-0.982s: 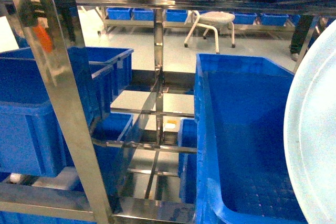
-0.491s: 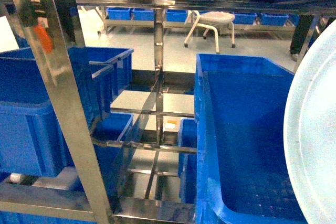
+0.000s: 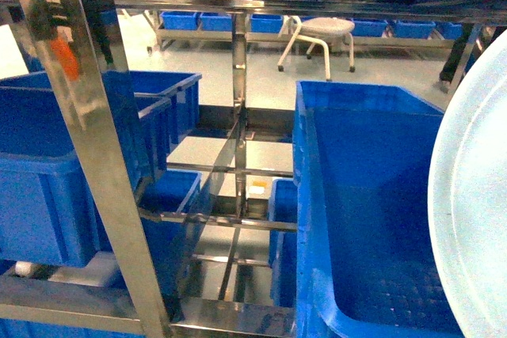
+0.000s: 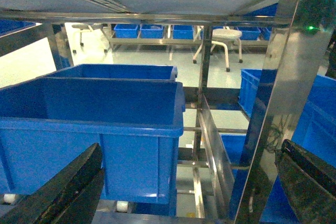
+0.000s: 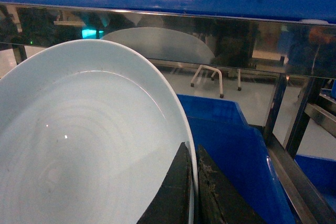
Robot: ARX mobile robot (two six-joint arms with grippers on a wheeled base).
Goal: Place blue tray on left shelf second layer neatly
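The blue tray [image 5: 79, 145] is a pale, shallow dish held on edge, and it fills the left of the right wrist view. My right gripper [image 5: 192, 153] is shut on its rim, one finger on each side. In the head view the blue tray [image 3: 475, 219] stands at the far right, in front of a deep blue crate [image 3: 372, 211]. The left shelf [image 3: 99, 164] is the steel rack at the left, with blue crates on its tiers. My left gripper [image 4: 189, 182] is open with nothing in it, facing a blue crate [image 4: 105, 124] on the rack.
A steel post [image 3: 240, 116] and cross rails [image 3: 218, 219] divide the racks. A steel upright [image 4: 273, 119] stands close before the left gripper's right finger. A steel rail [image 5: 168, 30] with a blue crate above hangs over the tray. A white stool [image 3: 321, 33] stands on the floor behind.
The tray's upper edge has shifted very slightly to the right in the head view. The racks and crates have not moved.
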